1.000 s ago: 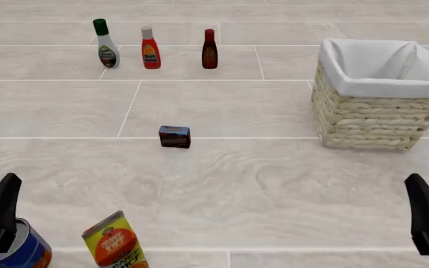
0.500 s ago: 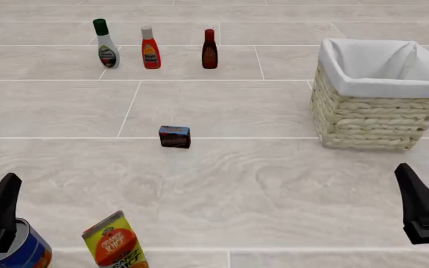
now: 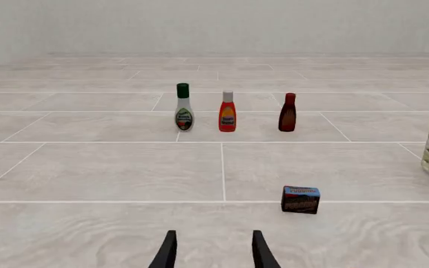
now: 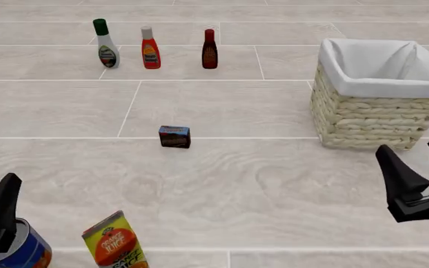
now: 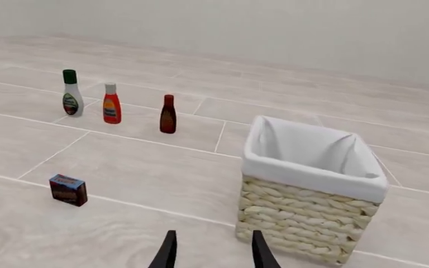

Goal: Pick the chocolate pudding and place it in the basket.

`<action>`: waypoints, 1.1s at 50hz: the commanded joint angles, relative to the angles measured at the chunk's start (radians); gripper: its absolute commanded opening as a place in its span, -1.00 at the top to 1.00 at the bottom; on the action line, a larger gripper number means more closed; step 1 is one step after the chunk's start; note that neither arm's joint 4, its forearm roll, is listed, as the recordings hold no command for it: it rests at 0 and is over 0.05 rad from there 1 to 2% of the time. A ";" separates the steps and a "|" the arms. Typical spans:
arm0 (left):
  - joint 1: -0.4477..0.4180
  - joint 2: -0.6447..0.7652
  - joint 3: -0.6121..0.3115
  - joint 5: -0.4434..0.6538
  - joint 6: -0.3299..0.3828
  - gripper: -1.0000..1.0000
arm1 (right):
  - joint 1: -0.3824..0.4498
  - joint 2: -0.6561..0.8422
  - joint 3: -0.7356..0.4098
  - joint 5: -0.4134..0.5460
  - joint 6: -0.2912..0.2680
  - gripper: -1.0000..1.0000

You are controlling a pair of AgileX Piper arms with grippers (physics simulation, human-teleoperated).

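Right gripper (image 4: pixel 422 167) at near right edge of desk (image 4: pixel 274 190), fingers apart, nothing held, nothing touched. Left gripper (image 3: pixel 213 254) at near left corner, fingers likewise spread and empty; only one finger visible in front view, both tips visible in left wrist view.

Chocolate pudding (image 4: pixel 174 136) alone on bare desk, roughly mid-desk, slightly left of centre, well apart from both grippers. Basket (image 4: pixel 382 100) at right edge, upright, white lining folded over rim, well apart from pudding. No object between pudding and basket.

Three bottles in a row toward far edge: green-capped white bottle (image 4: pixel 106 44), red bottle (image 4: pixel 150 48), dark sauce bottle (image 4: pixel 209 49); all upright, well behind pudding. Orange juice carton (image 4: pixel 115 241) and blue can (image 4: pixel 17 251) at near left edge, can just beside left finger; contact cannot be told.

Carton and can seen in front view only. Right wrist view shows basket interior, nothing but lining. Left wrist view catches only basket's edge.
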 commanded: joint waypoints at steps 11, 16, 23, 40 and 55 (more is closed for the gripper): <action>0.000 0.000 0.000 0.000 0.000 -1.00 | 0.055 0.234 -0.072 -0.134 0.019 -1.00; 0.000 0.000 0.000 0.000 0.000 -1.00 | 0.070 0.296 -0.100 -0.156 0.027 -1.00; 0.000 0.000 0.000 0.000 0.000 -1.00 | 0.068 0.360 -0.149 -0.159 0.040 -1.00; 0.000 0.000 0.000 0.000 0.000 -1.00 | 0.074 0.551 -0.284 -0.187 0.065 -1.00; 0.000 0.000 0.000 0.000 0.000 -1.00 | 0.115 0.701 -0.367 -0.237 0.058 -1.00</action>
